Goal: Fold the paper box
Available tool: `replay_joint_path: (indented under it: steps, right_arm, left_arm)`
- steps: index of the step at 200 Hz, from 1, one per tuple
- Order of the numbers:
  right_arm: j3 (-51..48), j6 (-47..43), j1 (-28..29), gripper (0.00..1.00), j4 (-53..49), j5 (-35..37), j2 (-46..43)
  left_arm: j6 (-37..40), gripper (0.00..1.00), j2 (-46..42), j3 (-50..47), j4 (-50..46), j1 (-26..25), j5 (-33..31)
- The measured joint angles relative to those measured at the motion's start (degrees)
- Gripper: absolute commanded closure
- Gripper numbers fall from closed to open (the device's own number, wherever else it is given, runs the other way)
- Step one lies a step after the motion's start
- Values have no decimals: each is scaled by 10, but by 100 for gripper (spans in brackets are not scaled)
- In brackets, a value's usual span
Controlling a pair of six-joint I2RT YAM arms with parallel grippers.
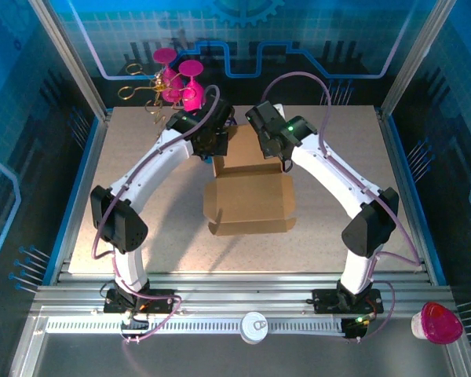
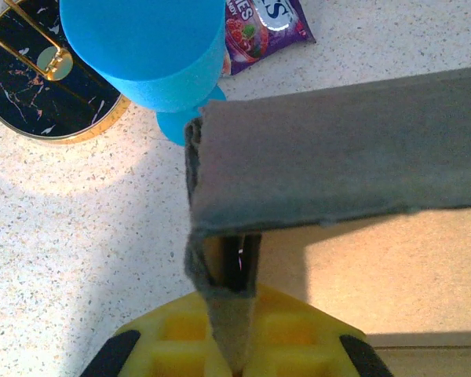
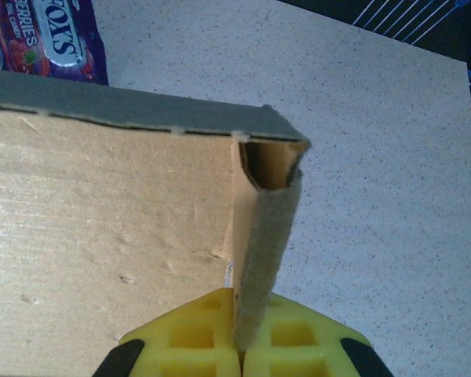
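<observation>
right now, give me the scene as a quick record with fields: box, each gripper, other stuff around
box: brown cardboard box, partly folded, mid-table, walls raised
left gripper: shut on a side flap at the box's far left corner
right gripper: shut on a side flap at the far right corner
nearby: purple snack packet, blue cup, black marbled tray with gold rim

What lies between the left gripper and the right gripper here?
The far panel of the paper box spans the stretch, as the top view shows; the left gripper and right gripper each pinch a flap at its ends.
</observation>
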Motion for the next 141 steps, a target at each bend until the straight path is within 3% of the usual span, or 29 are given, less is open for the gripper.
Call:
replay_joint_path:
  steps: [37,92,141]
  right_arm:
    - [-7,2,-1,100,6,1,-6]
    - [-42,5,-12,100,14,-8,-29]
    - [-93,13,-51,100,16,-29,-57]
  left_arm:
    - [-1,100,0,10,-7,0,4]
    - [-15,52,2,26,-10,0,25]
    - [-52,38,0,44,-11,0,70]
